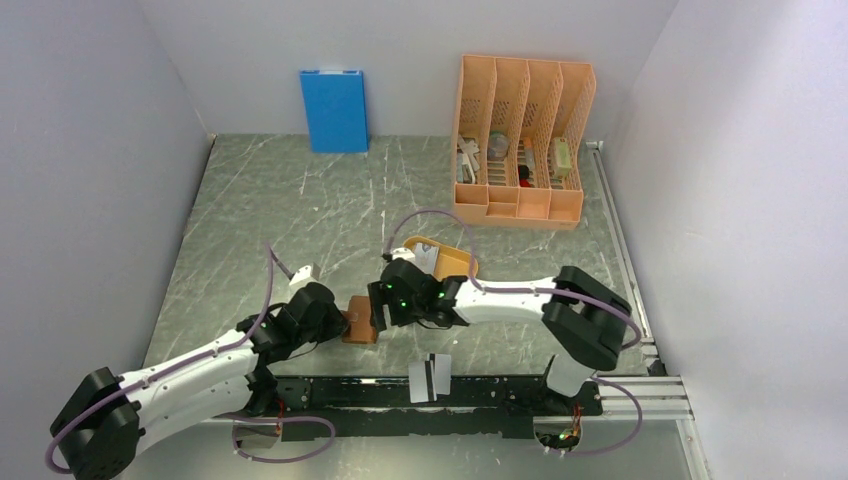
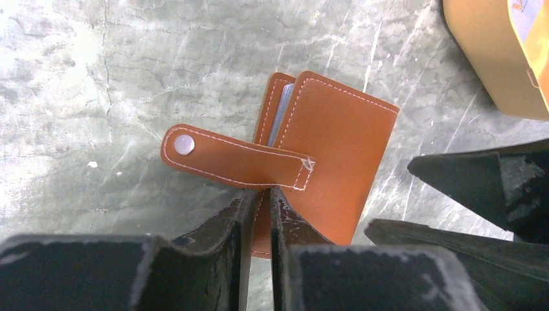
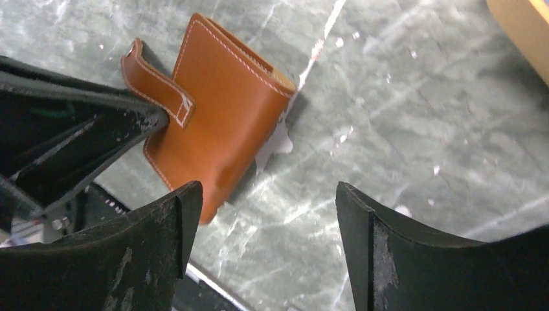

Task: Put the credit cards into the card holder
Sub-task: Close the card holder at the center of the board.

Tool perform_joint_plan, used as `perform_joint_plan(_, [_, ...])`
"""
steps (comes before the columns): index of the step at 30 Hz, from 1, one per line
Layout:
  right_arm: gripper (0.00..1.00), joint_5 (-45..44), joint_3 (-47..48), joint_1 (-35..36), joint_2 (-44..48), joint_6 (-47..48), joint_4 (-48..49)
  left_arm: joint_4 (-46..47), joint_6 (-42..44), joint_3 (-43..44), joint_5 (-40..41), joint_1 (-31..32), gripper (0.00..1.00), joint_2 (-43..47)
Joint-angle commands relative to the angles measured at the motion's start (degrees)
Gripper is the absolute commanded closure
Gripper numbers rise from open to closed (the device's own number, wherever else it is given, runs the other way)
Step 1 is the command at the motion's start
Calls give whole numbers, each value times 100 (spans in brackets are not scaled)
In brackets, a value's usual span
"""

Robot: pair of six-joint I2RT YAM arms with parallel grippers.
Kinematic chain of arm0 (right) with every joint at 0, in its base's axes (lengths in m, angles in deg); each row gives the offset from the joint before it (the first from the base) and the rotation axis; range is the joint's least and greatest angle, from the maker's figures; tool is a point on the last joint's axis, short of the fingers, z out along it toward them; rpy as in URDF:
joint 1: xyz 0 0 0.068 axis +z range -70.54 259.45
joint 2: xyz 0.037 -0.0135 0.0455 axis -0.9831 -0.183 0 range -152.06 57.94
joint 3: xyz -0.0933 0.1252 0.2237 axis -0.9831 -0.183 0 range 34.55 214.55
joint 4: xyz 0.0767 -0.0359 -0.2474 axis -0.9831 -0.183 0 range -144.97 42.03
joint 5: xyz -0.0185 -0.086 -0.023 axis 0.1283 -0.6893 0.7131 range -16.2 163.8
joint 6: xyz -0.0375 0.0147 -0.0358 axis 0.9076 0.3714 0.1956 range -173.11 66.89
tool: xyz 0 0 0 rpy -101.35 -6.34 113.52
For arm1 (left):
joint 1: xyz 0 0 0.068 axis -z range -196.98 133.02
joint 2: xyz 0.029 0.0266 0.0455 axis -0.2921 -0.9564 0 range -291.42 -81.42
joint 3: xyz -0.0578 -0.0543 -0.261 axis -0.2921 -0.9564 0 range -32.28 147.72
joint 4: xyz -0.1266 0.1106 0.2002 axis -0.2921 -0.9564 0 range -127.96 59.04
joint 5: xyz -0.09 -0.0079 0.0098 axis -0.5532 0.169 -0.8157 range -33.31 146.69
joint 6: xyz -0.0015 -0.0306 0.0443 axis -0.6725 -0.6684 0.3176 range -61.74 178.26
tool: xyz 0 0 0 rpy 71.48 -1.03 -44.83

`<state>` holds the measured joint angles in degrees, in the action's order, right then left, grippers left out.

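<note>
The brown leather card holder [image 1: 359, 325] stands on the table between my two grippers. In the left wrist view [image 2: 330, 149] its strap with the round snap hangs loose and the edge of a pale blue card [image 2: 282, 113] shows inside. My left gripper [image 2: 261, 201] is shut on the holder's near flap. My right gripper [image 3: 259, 214] is open and empty just right of the holder [image 3: 213, 110]. A white card with a black stripe [image 1: 430, 377] lies at the table's front edge. Another card [image 1: 424, 256] rests in the orange tray.
An orange oval tray [image 1: 445, 262] sits just behind my right gripper. A tall orange file rack [image 1: 520, 140] stands at the back right. A big blue box [image 1: 334, 110] leans on the back wall. A black rail [image 1: 400, 395] runs along the front edge.
</note>
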<state>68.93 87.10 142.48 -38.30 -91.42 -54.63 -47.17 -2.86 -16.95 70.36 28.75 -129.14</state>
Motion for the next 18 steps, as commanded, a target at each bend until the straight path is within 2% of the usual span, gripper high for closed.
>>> perform_joint_plan(1, [21,444,-519,-174,525,-769,496,-356,-51,-188,238,6,85,-118])
perform_joint_plan(11, [21,1679,-1224,-460,328,-1793,2081,-423,-199,-227,362,6,95,-400])
perform_joint_plan(18, [24,2005,-1598,-512,-50,-2733,3104,-403,-355,-346,333,5,95,-494])
